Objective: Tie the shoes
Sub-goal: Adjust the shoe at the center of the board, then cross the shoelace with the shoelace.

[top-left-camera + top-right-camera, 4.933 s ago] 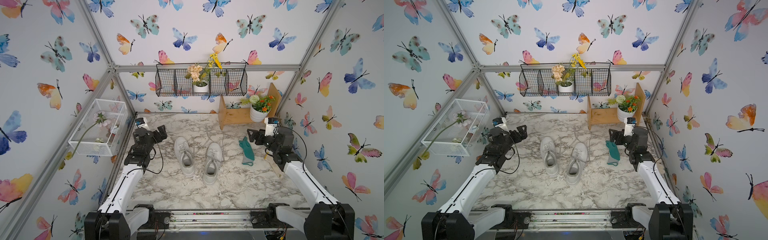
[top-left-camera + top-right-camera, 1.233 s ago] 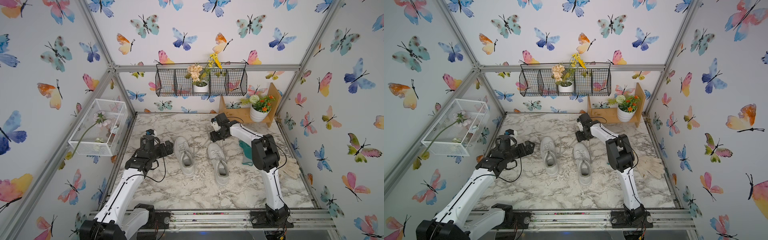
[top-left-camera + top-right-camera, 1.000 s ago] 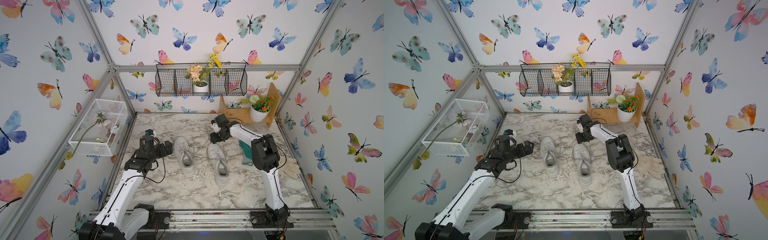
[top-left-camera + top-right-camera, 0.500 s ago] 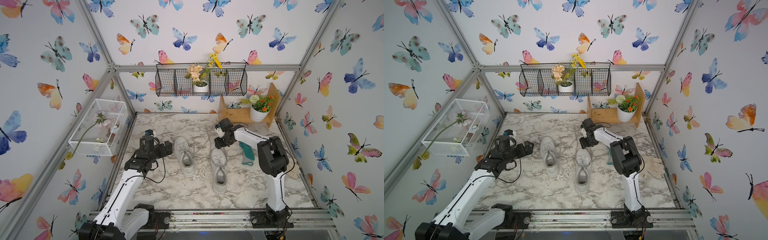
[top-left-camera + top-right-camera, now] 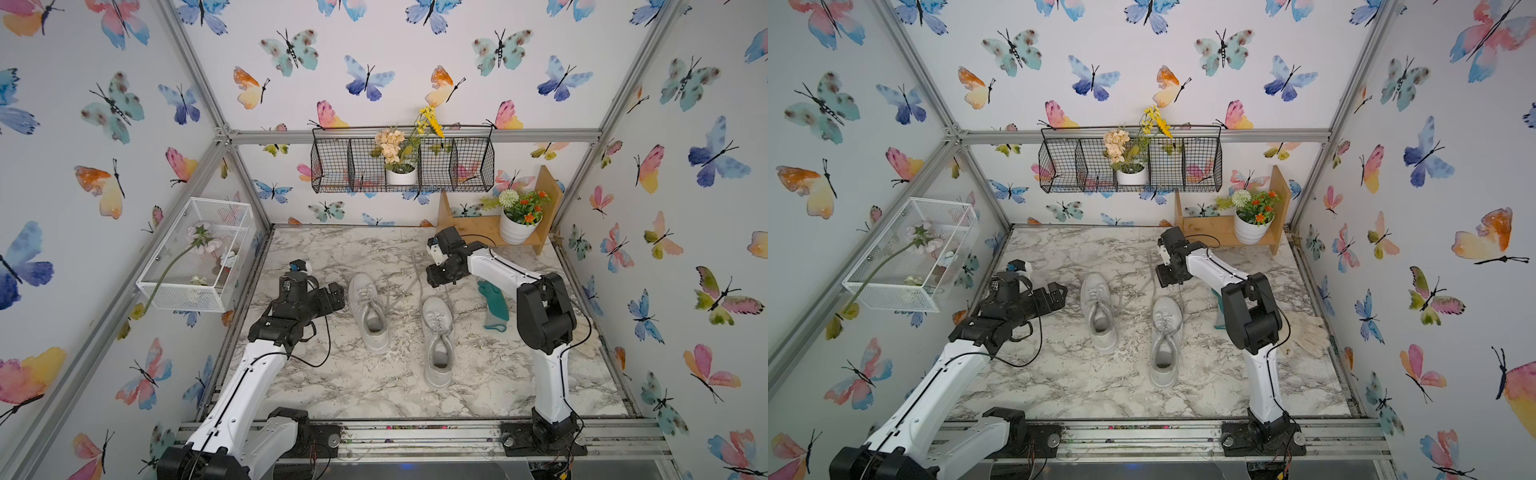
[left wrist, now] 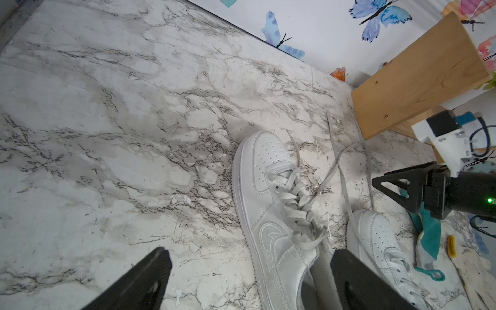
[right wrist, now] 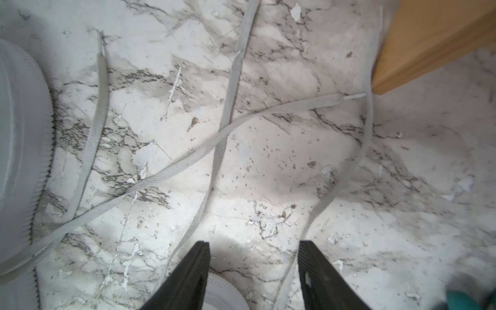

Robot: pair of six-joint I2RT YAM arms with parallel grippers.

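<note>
Shoes [image 5: 368, 311] at centre of table [image 5: 374, 397], laces [image 7: 226, 107] loose and crossed at far side; left gripper [image 5: 334, 297] spread wide, right gripper [image 7: 252, 245] half-parted, empty, over strands: risk of pinching two laces together.

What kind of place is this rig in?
Probably a staged robot test cell, not a home: aluminium frame around butterfly-papered walls, left arm and right arm bolted to a front rail, marble-look tabletop.

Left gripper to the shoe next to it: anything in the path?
Nothing visible. The left gripper, jaws open, sits just beside the nearer shoe, and in a top view only bare marble tabletop lies between them. The teal glove lies beyond the other shoe, off that line.
</note>
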